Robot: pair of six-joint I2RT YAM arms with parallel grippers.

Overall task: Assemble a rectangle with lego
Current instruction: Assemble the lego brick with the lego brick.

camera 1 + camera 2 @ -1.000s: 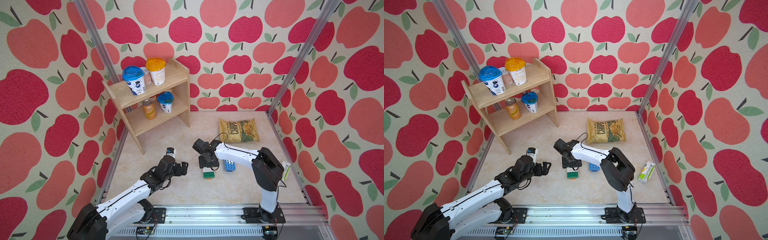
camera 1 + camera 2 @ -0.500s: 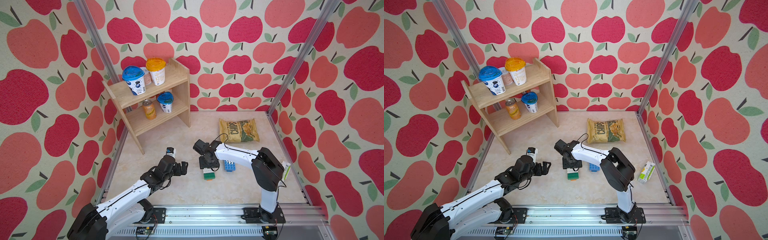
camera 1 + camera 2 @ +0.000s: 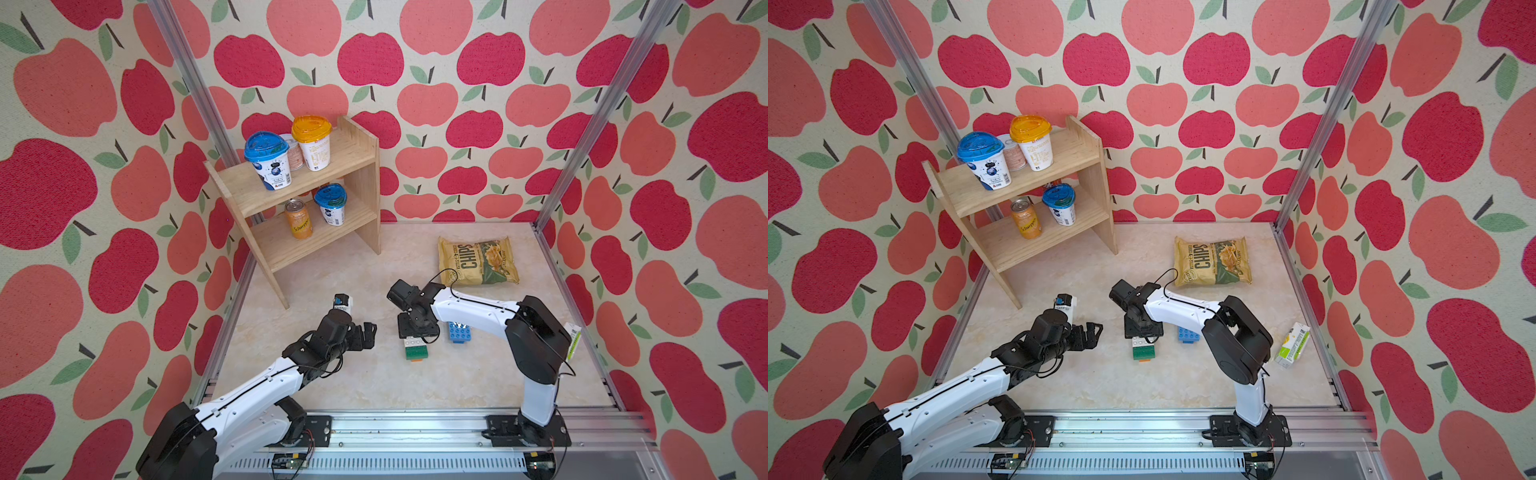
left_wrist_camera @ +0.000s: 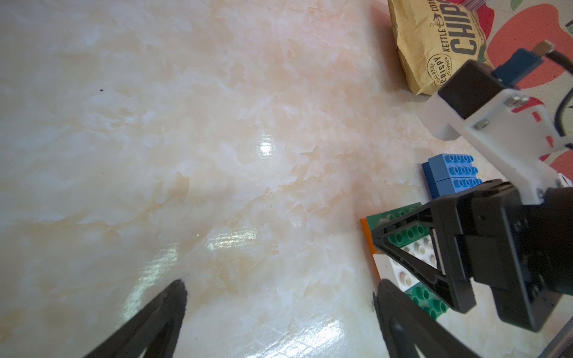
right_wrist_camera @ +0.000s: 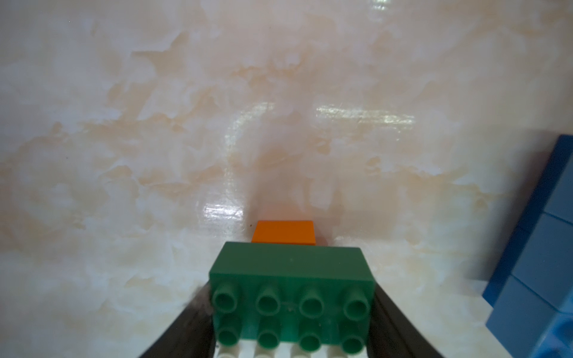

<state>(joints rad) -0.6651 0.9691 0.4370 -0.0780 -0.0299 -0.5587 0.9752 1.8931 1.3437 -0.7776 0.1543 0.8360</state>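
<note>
A pale marbled table (image 3: 374, 386) is seen in both top views, walled in by apple-print panels. A wooden shelf (image 3: 365, 187) holding cups and a can is set at the far left corner. A chips bag (image 3: 478, 261) is laid flat toward the far right, and a small green-and-white carton (image 3: 1292, 345) is seen by the right edge.

The left gripper (image 3: 368, 334) is held low over bare table with its jaws spread wide and nothing between them. In the left wrist view only marble is seen between its fingers (image 4: 167, 307).

The right gripper (image 3: 417, 330) is pointed down onto the lego stack (image 3: 415, 351) near the middle of the table. It is closed on that stack – in the right wrist view the dark fingers are pressed against both sides of the green brick (image 5: 291, 272). An orange brick (image 5: 283, 232) is seen under the green one, jutting out past it, and a white brick (image 4: 391, 269) is set among the green.

Just beside the stack on its right, apart from it, the blue bricks (image 3: 459, 332) are grouped as one block – studs up, resting on the table.
</note>
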